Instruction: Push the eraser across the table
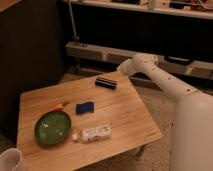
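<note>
The eraser (106, 82), a small black oblong block with a paler top edge, lies near the far edge of the light wooden table (127, 122). My white arm reaches in from the right. The gripper (119, 70) at its end hangs just above and to the right of the eraser, by the table's far right corner. I cannot make out any contact between the gripper and the eraser.
A flat blue pad (85, 107) lies mid-table, with a small orange item (59, 106) to its left. A green plate (52, 126) and a bottle with a white printed label (95, 133) sit near the front. A white cup (11, 161) shows at bottom left. A dark shelf unit stands behind the table.
</note>
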Controlling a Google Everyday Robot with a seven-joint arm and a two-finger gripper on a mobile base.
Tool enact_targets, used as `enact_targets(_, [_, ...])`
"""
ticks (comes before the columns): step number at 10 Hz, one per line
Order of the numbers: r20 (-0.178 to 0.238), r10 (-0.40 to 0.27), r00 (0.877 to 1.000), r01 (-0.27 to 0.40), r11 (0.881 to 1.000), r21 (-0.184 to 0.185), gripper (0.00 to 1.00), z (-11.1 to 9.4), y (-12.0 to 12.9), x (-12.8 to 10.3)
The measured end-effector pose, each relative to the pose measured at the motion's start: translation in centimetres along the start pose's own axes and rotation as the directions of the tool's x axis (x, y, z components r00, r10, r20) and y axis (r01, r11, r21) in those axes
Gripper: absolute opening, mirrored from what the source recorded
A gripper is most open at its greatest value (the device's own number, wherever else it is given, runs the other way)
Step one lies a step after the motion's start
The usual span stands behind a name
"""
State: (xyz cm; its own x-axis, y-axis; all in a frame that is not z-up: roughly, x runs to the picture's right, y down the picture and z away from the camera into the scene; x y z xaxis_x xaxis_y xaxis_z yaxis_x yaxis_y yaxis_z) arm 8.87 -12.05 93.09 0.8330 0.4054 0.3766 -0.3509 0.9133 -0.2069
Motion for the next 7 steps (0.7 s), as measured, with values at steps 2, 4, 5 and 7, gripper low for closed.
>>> enact_targets(2, [0.007,-0.057,0.998,0.057,0.998,0.0,0.4,1.8,0.0,-0.9])
enact_targets(4, [0.011,-0.096,0.995,0.096,0.995,-0.004,0.4,3.0,-0.2,-1.6])
enact_targets(5, [0.01,-0.12,0.993,0.12,0.993,-0.009,0.4,3.8,-0.4,-1.9])
enact_targets(7, [0.001,-0.168,0.986,0.168,0.985,-0.024,0.4,5.5,-0.7,-2.8])
